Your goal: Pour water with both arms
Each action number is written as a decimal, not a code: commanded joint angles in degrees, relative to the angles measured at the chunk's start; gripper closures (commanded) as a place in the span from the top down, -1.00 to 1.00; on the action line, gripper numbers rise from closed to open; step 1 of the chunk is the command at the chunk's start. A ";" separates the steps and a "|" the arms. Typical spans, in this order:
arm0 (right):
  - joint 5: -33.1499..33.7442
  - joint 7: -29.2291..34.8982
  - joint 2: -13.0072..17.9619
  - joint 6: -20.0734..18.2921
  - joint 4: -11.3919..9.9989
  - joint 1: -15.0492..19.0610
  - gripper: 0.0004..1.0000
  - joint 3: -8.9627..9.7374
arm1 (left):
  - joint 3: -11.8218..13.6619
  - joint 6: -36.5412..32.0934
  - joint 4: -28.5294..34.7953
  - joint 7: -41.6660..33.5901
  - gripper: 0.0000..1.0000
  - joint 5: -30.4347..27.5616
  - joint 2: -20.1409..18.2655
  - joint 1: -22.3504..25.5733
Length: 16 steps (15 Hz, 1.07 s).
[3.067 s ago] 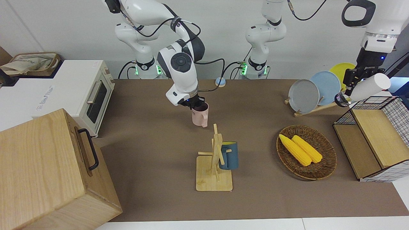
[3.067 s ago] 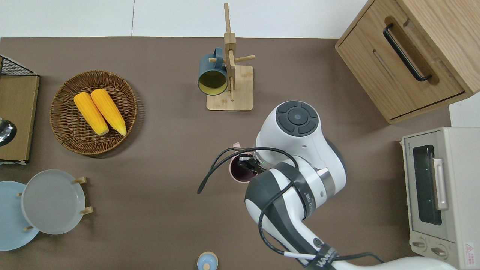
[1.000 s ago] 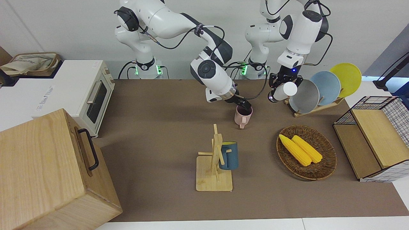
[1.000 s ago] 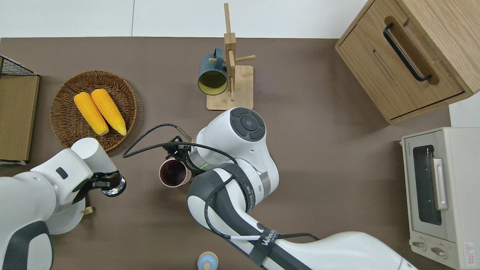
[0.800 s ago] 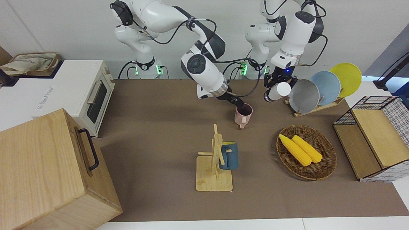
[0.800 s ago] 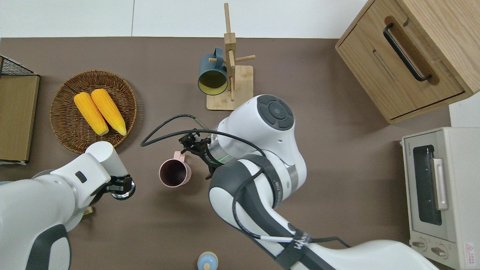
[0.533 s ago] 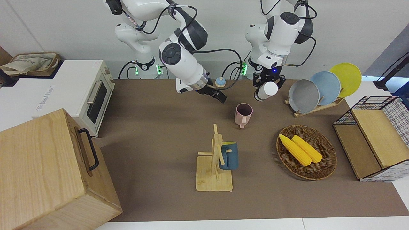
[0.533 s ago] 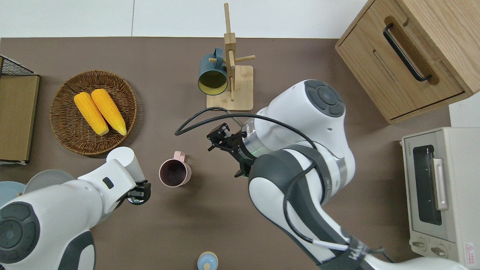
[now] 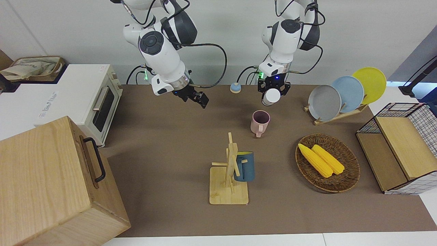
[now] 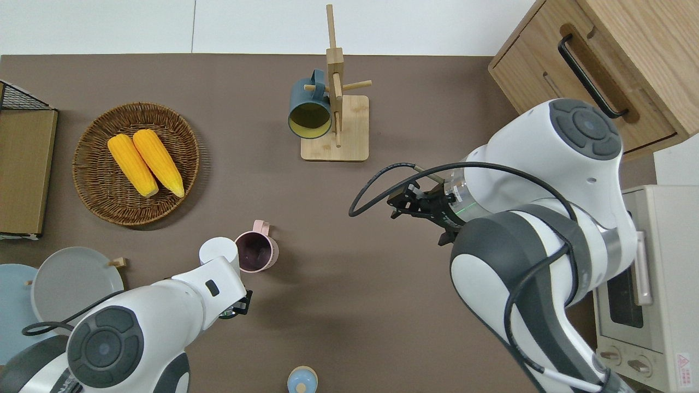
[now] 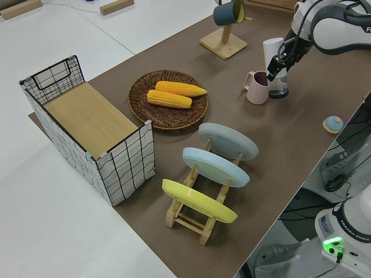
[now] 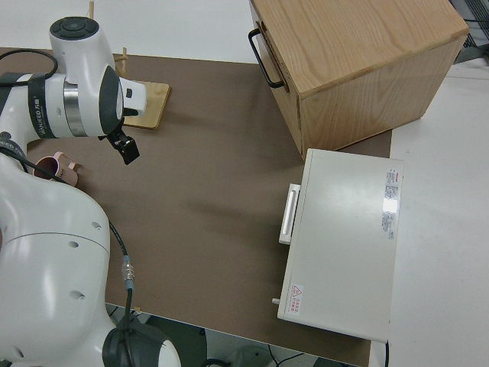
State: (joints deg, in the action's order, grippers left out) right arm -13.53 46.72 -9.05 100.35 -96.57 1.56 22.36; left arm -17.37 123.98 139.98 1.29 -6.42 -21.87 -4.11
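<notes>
You have the brown table (image 9: 164, 153) filling most of the front view, with the wooden cabinet (image 9: 51, 184) at the lower left of the frame and the white toaster oven (image 9: 85, 99) above it. At the right edge sits the wire basket (image 9: 423, 119), and the plate rack (image 9: 341, 94) stands at the upper right. The wicker tray (image 9: 351, 171) with two corn cobs (image 9: 321, 159) lies right of centre, and the mug tree (image 9: 229, 177) with its blue mug (image 9: 245, 167) is at lower centre. Your left gripper (image 10: 232, 305), at upper centre of the front view, is clamped on a white bottle (image 9: 271, 96), held tilted just beside the pink mug (image 9: 260, 122), which stands upright on the table at centre frame. Your right gripper (image 9: 199, 99) hangs over bare table at upper left of centre, carrying nothing; whether its fingers are apart you cannot tell.
</notes>
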 commanded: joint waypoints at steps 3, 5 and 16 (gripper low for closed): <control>6.76 -18.65 4.47 -1.65 -2.30 1.43 0.98 -6.78 | -1.00 -3.74 0.12 0.30 -1.00 0.00 -1.51 -0.38; 8.77 -24.37 5.44 -1.65 -2.22 1.43 0.98 -9.16 | -1.00 -4.70 0.03 -0.23 -1.00 0.00 -1.34 -0.29; 13.79 -42.06 10.02 -8.49 3.57 3.19 0.98 -14.62 | -0.91 -9.45 -2.79 -0.23 -1.00 1.23 3.15 0.24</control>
State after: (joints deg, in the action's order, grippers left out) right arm -0.48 7.47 0.14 95.91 -95.99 3.69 7.30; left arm -18.49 117.33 139.29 1.20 -6.30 -18.58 -4.06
